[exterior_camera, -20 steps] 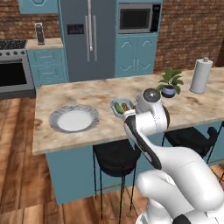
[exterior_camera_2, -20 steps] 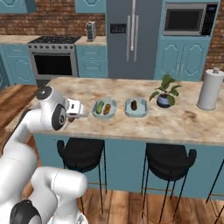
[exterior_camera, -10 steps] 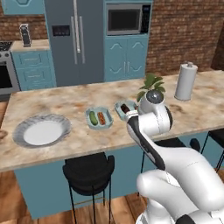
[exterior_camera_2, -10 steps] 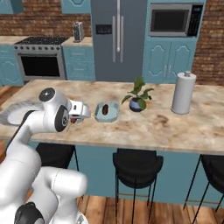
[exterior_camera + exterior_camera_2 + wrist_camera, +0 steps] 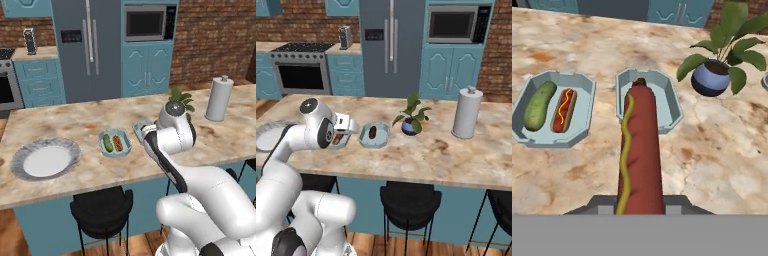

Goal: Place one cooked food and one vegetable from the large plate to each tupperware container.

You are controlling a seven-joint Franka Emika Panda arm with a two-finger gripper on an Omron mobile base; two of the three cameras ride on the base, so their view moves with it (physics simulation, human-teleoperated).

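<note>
My gripper (image 5: 639, 201) is shut on a long hot dog (image 5: 639, 150) with a mustard line, held low over the counter. The hot dog points at the right tupperware container (image 5: 667, 97) and hides most of its floor. From the right base view this container (image 5: 374, 136) holds a dark brown item, and my gripper (image 5: 351, 125) sits just left of it. The left tupperware container (image 5: 554, 107) holds a green cucumber (image 5: 538, 105) and a small hot dog (image 5: 563, 110). The large plate (image 5: 20, 156) lies bare at the counter's left end.
A potted plant (image 5: 719, 65) in a blue pot stands just right of the right container. A paper towel roll (image 5: 219, 98) stands further right. Black stools (image 5: 408, 202) sit under the counter's front edge. A fridge and cabinets line the back wall.
The whole scene has slid left in both base views, so the base has driven right along the counter. The containers now lie directly in front of the gripper, which stays shut on the hot dog.
</note>
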